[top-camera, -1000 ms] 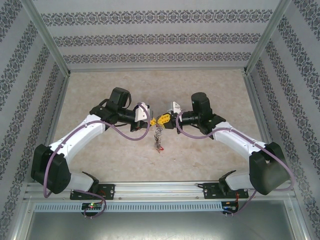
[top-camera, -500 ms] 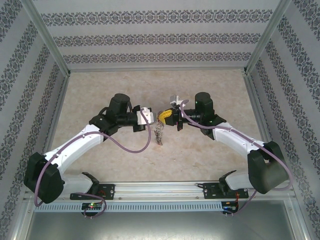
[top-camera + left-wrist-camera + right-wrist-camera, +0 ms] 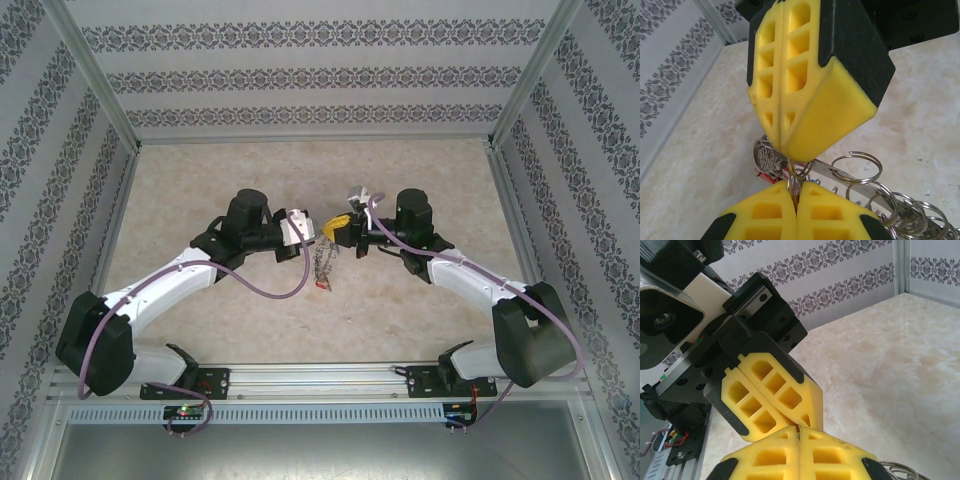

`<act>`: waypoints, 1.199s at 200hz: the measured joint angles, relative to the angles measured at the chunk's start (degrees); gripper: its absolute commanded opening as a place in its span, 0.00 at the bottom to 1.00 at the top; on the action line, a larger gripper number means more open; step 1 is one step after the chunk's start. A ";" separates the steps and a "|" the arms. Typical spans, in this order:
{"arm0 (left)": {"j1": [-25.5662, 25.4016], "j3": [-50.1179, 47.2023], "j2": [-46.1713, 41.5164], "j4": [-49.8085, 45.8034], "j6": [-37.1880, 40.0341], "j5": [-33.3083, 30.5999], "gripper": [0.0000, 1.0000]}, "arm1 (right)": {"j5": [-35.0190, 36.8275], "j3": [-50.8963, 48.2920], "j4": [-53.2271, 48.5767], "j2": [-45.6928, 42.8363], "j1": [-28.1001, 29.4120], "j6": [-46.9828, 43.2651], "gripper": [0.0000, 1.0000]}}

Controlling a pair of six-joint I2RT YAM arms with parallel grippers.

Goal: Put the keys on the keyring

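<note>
Above the middle of the desk [image 3: 200,180], the left claw [image 3: 313,232] and right claw [image 3: 338,226] meet tip to tip. Both sets of yellow pads are pressed together, each pinching the same small wire loop [image 3: 791,170] of the keyring [image 3: 321,262]. The keyring hangs from the tips, its red tag [image 3: 321,285] at the near end. Whether it touches the desk cannot be told.

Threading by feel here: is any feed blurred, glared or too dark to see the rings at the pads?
Top external: even light, no glare, but the keyring is too small to resolve. Left wrist: sharp on the split rings beside the left gripper, softer at lower right. Right wrist: bright, sharp on the right gripper, wall behind slightly soft.
</note>
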 measured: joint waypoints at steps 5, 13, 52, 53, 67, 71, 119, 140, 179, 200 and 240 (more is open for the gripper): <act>0.00 -0.02 0.24 0.02 -0.07 0.09 0.00 | 0.13 -0.20 0.04 0.00 -0.07 0.07 0.00; -0.02 -0.20 0.35 0.13 -0.28 0.13 0.00 | 0.17 -0.44 0.09 0.00 -0.13 0.37 0.00; -0.07 -0.17 0.04 -0.50 1.07 0.15 0.00 | -0.66 -0.48 0.52 0.00 -0.37 1.51 0.00; -0.07 -0.13 0.04 -0.55 1.14 0.15 0.00 | -0.72 -0.48 0.52 0.00 -0.37 1.51 0.00; -0.28 1.33 0.48 -2.89 2.67 0.44 0.00 | -2.08 -0.48 0.72 0.00 -0.83 1.42 0.00; -0.33 1.90 0.79 -3.58 3.10 0.48 0.00 | -2.51 -0.48 0.76 0.00 -1.01 1.33 0.00; -1.22 4.26 2.89 -10.32 7.08 3.72 0.00 | -9.55 -0.26 -9.77 -1.07 -2.36 -16.15 0.04; -1.55 4.83 3.13 -13.31 7.87 5.11 0.00 | -9.88 -0.26 -15.69 -2.45 -2.36 -24.65 0.18; -1.11 5.70 3.56 -25.18 9.73 5.09 0.00 | -6.51 0.63 -23.06 -4.96 -4.00 -37.16 0.32; -1.11 7.21 3.85 -29.03 10.45 5.11 0.00 | -3.74 2.80 -30.58 -5.53 -3.34 -44.76 0.40; -1.11 9.70 4.11 -31.19 11.47 5.38 0.00 | 4.72 7.10 -42.60 -5.53 2.05 -57.20 0.43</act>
